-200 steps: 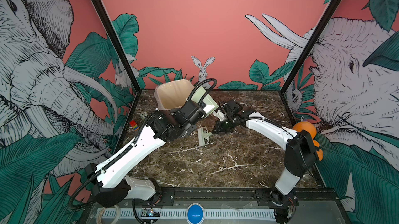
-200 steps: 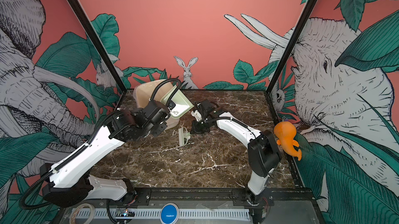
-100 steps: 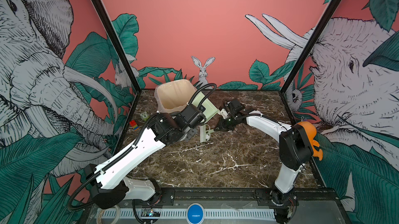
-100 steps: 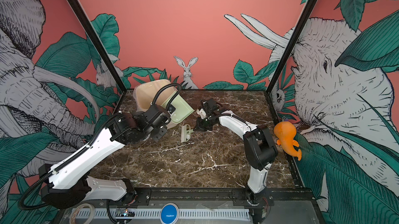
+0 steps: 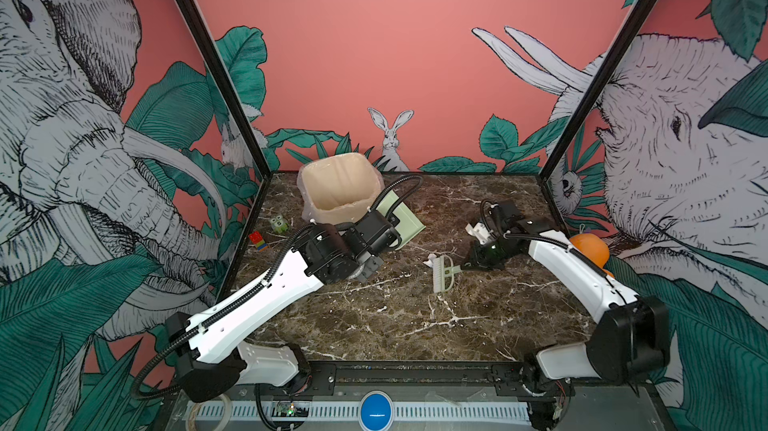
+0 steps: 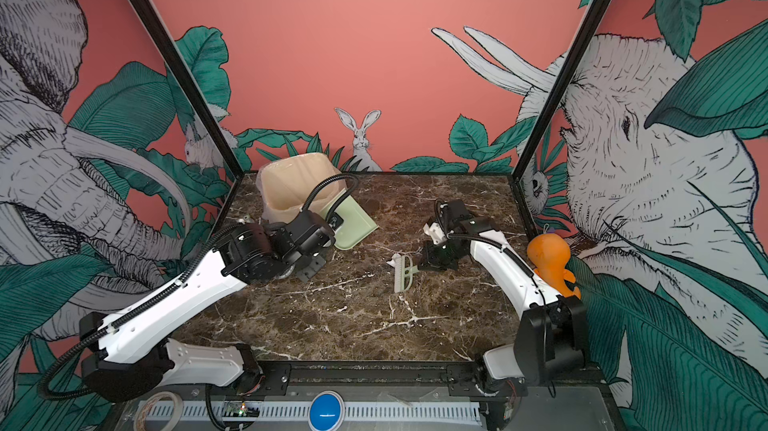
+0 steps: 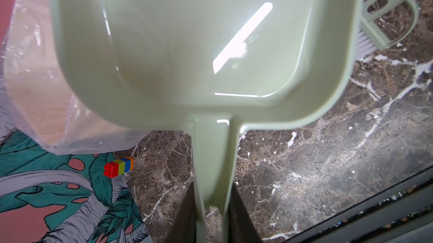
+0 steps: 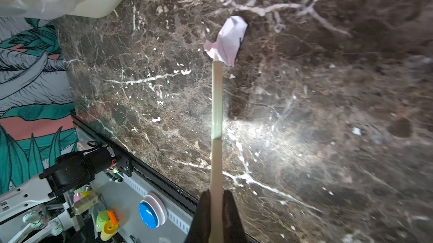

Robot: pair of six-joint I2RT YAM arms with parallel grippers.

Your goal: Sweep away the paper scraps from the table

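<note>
One white paper scrap (image 8: 228,40) lies on the table (image 5: 374,316), touching the end of the brush (image 5: 442,279); the right gripper (image 8: 216,195) is clamped on the brush's handle. The left gripper (image 7: 213,189) grips the handle of the dustpan (image 7: 187,42), raised just beside the bin (image 5: 338,188)

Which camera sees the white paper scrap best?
The right wrist view: the scrap looks big and sharp at the brush tip. In both top views the scrap is a tiny speck. The left wrist view misses it.
</note>
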